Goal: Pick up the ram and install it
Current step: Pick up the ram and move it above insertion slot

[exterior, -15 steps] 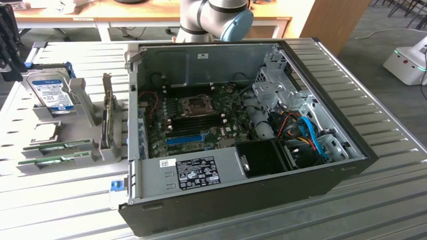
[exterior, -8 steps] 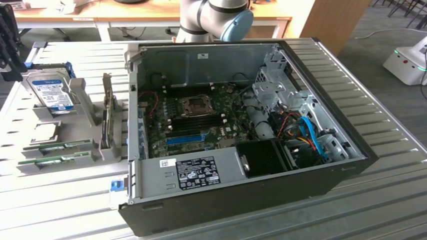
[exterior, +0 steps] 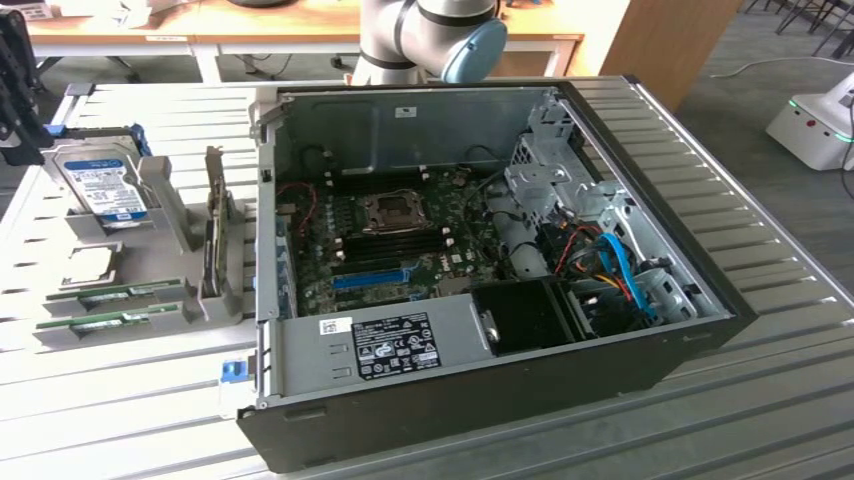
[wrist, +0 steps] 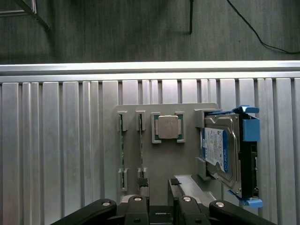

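Ram (wrist: 141, 150): thin green stick, seen edge-on from the wrist, standing in a slotted bracket of the grey holder tray (wrist: 159, 161). Twin stick (wrist: 121, 150) just beside it, parallel, in a like bracket. On the same tray, further along: processor chip (wrist: 168, 127) in its square seat, then hard drive (wrist: 220, 154) with blue-and-white label and blue side rails. Tray resting on the ribbed metal table (exterior: 747, 330), at the exterior view's left of the open computer case (exterior: 441, 400) and close beside it.

Gripper (wrist: 158, 183): poised over the tray edge, fingers partly open, bare tray plate visible in the gap, nothing held. One fingertip (wrist: 142, 183) overlapping the end of the ram in the wrist view; contact or clearance not to be told.

Inside the case: motherboard (exterior: 400, 250) lying flat, black memory slots (exterior: 400, 238) beside the processor socket (exterior: 395, 208), seemingly unfilled, though too small to be sure.

Progress, as judged: none of the task completed. Both sticks in their brackets, neither lifted; gripper placed for a grasp at most. Outstanding: grasp, lift, transfer to the case, seating in a memory slot.
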### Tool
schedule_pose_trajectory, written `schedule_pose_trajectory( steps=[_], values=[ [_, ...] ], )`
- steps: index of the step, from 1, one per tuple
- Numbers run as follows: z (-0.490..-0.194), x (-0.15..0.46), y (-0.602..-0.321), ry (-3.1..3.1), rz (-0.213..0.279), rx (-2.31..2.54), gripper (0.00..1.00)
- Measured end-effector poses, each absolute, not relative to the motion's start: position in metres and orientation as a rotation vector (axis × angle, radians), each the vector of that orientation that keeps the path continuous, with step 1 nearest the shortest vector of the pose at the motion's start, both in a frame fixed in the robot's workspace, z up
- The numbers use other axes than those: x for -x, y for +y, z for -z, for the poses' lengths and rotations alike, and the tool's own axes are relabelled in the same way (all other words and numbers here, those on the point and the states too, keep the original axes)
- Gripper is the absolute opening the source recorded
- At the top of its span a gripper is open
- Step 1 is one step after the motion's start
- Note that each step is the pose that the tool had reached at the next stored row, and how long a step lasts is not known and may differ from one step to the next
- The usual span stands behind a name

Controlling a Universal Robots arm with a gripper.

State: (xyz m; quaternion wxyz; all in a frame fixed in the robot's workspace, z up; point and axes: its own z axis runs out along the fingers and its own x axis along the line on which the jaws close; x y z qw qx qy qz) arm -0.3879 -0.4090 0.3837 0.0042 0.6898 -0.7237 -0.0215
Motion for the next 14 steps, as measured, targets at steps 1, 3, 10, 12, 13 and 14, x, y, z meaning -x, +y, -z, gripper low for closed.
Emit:
schedule_pose_trajectory(
  steps=[1,3,10,12,13,14],
  values=[
    [-0.3837,0.3879,-0.4097,-2.270,0.067,-2.159,0.30],
    [-0.3837,0.3879,-0.4106,-2.275,0.067,-2.154,0.30],
    [-0.3837,0.3879,-0.4120,-2.281,0.067,-2.147,0.30],
    [-0.3837,0.3879,-0.4120,-2.281,0.067,-2.147,0.30],
    [-0.3837,0.3879,-0.4120,-2.281,0.067,-2.147,0.30],
    [-0.3837,0.3879,-0.4120,-2.281,0.067,-2.147,0.30]
  ],
)
